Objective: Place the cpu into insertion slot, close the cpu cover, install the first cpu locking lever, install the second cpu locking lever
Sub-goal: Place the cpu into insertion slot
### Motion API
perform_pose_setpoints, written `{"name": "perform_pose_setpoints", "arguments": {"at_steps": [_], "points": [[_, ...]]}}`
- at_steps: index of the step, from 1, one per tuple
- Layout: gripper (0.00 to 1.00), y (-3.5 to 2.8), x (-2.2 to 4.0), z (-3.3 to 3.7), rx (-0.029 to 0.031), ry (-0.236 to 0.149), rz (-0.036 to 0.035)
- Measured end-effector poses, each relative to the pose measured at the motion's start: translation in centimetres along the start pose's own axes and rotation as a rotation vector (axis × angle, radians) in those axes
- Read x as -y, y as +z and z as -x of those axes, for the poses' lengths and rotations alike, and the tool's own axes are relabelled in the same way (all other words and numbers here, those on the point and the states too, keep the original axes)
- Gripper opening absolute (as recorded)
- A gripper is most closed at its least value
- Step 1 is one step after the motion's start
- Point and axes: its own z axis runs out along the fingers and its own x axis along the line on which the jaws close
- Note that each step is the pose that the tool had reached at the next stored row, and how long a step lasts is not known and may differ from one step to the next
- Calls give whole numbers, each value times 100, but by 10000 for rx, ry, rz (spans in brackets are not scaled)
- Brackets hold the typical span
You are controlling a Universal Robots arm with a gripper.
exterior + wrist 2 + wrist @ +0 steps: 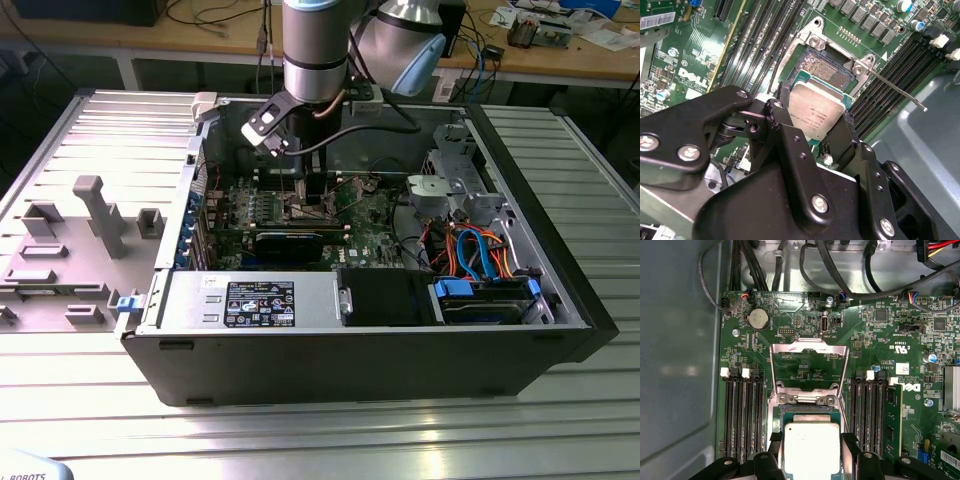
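Step one in hand: placing the cpu [817, 111]. Gripped silver top up by two opposite edges between the black fingers of the end effector [811, 445], closed only to the chip's width. Poised just over the insertion slot [829, 70], seemingly not yet seated, with part of the contact field bare past its far edge. Beyond that, the cpu cover [809, 345] standing open on its hinge, and a thin locking lever [896, 90] free to one side. Flanked by memory slots [742, 410] inside the open computer case [350, 350] on the ribbed worktop [300, 440]. Calls, by the look of it, for squaring edges to the rim and lowering level, without force
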Motion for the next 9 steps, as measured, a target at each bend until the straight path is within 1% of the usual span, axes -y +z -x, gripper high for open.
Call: {"name": "perform_pose_setpoints", "arguments": {"at_steps": [1, 2, 3, 5, 9], "points": [[54, 66, 8, -5, -1, 1, 0], [54, 168, 21, -5, -9, 1, 0], [54, 197, 23, -5, -11, 1, 0], [54, 224, 24, -5, -11, 5, 1], [54, 246, 40, -5, -11, 7, 0]]}}
